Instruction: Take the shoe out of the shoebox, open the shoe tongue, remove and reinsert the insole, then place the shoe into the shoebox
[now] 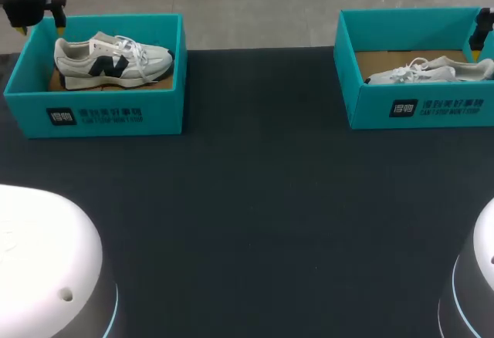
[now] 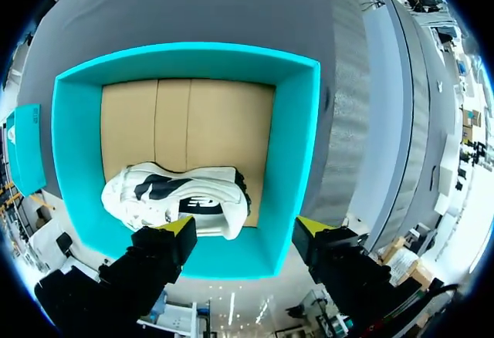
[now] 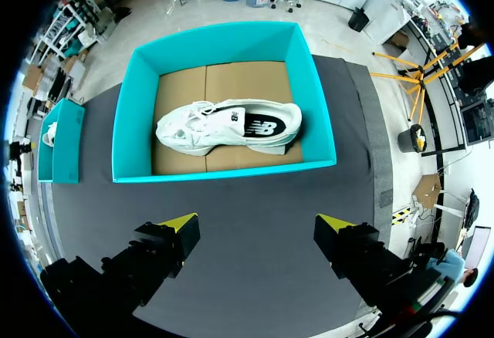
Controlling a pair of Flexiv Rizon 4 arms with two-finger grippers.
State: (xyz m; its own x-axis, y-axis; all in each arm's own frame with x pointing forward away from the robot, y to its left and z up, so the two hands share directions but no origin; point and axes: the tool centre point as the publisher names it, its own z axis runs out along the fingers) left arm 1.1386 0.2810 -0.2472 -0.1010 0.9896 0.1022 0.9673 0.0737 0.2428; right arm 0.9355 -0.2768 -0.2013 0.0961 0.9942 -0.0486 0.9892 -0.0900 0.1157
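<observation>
Our left gripper hangs open above the shoe in the shoebox at the far left corner of the table; it looks light and soft-sided, so we'd pinch its firmer heel.

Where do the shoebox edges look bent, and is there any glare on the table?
Left wrist view: the left shoebox walls bow strongly, with rounded corners. Right wrist view: the right shoebox walls bow only slightly. Head view: both boxes' edges run straight, and the dark table shows no glare.
</observation>
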